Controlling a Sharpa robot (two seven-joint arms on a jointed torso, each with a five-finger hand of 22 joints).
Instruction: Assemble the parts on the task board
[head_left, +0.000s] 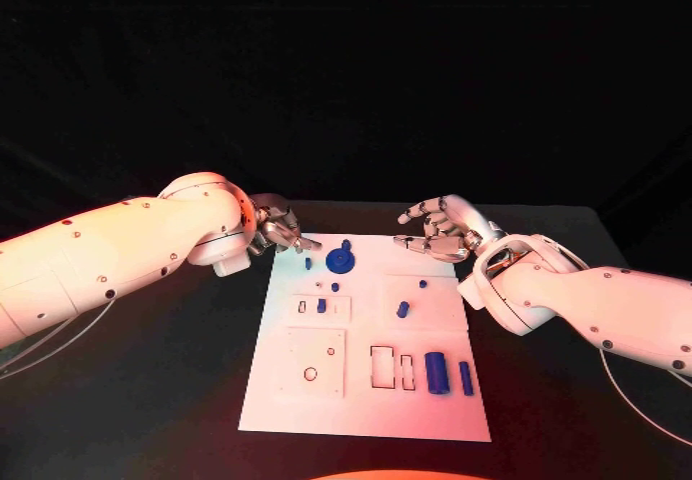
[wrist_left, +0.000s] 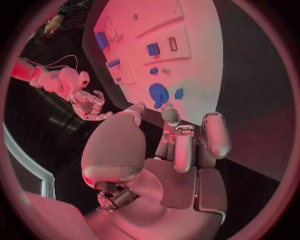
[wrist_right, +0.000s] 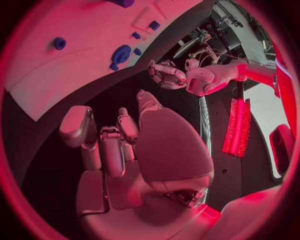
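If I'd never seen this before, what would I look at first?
Probably the two shiny robot hands, the left hand and the right hand, hanging over the far corners of the white task board, both holding nothing. Next comes the round blue part near the board's far edge, between the hands, and the two blue cylinders lying side by side on the board's near right.

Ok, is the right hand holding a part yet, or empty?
Empty. The right hand hovers past the task board's far edge, fingers loosely curled around nothing; the right wrist view shows no part between its fingers.
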